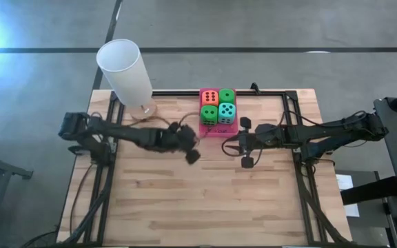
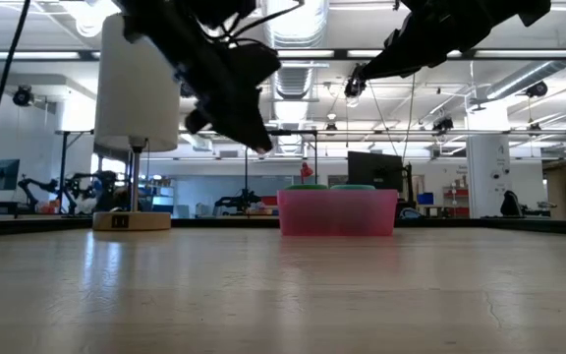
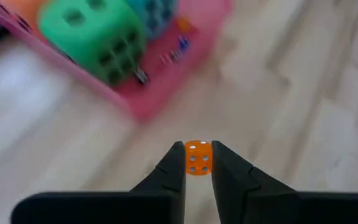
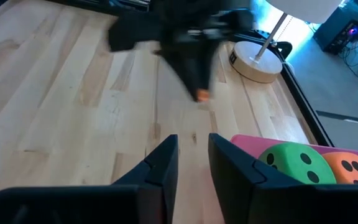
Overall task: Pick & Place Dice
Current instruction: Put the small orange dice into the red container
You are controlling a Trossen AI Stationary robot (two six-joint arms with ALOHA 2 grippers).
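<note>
A small orange die with white pips (image 3: 197, 158) sits between the fingertips of my left gripper (image 3: 197, 163), which hangs above the table just left of the pink tray (image 1: 220, 130). The tray holds several large dice: an orange-red one (image 1: 209, 97), two green (image 1: 227, 96) (image 1: 209, 114) and a teal one (image 1: 227, 112), resting on its floor. In the right wrist view the small die shows at the left gripper's tip (image 4: 202, 95). My right gripper (image 4: 193, 155) hovers right of the tray, open by a narrow gap, with nothing between its fingers. My left gripper pinches the small orange die by two opposite faces (image 3: 189, 159), between the two fingers at their free ends. The fingers slant down from the table's left side. The die is lifted clear of the table, a four-pip face toward the wrist camera.
A lamp with a white cylindrical shade (image 1: 124, 69) stands on a round wooden base (image 1: 143, 110) at the table's far left. The black frame rails (image 1: 185, 93) run along the table's edges. Bare wood (image 1: 205, 200) fills the near half.
</note>
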